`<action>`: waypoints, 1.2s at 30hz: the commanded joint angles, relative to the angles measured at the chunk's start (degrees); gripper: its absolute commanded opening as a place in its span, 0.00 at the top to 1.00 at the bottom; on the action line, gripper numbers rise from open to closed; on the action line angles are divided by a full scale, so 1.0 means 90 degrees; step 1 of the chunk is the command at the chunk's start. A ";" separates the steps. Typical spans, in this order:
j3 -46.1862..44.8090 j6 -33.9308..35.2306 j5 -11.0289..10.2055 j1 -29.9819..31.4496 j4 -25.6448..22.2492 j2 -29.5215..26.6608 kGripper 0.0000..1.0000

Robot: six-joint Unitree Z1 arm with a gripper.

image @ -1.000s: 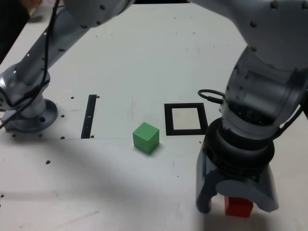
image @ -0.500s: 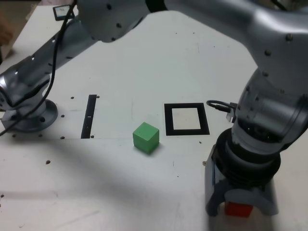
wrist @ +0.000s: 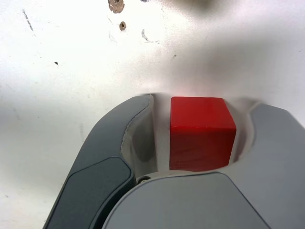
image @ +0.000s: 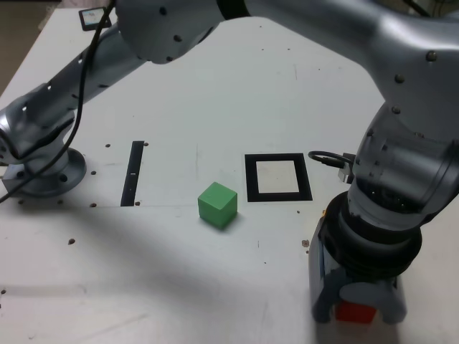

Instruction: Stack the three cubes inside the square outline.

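White tabletop (image: 172, 287) beneath; gripper (image: 358, 312) reaches down, jaws apart around the red cube (image: 355, 312).

white table (image: 193, 100) | on it: green cube (image: 217, 206), black square outline (image: 307, 179), black strip (image: 133, 173), seemingly red cube (image: 355, 312)

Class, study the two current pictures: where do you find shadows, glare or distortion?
Exterior view: broad soft shadow across the lower-left table; small dark shadow by the green cube's base; bright highlights along the arm. Wrist view: soft grey shadows around the red cube; the near pincer looms large; washed-out glare on the white surface.
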State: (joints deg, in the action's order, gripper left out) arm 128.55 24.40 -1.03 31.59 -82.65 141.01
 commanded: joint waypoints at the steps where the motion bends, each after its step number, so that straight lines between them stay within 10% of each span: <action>1: -0.0007 0.0014 -0.0013 -0.0010 0.0020 -0.0045 0.60; 14: -0.0387 -0.0030 -0.0069 -0.0008 0.0204 -0.0405 0.71; 23: -0.1672 -0.0107 -0.0359 -0.0108 0.0092 -0.2241 0.71; 36: -0.3532 -0.1952 -0.0652 -0.2245 0.0155 -0.3777 0.71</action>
State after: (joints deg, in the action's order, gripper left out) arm 97.09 8.21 -6.81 13.95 -81.71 110.26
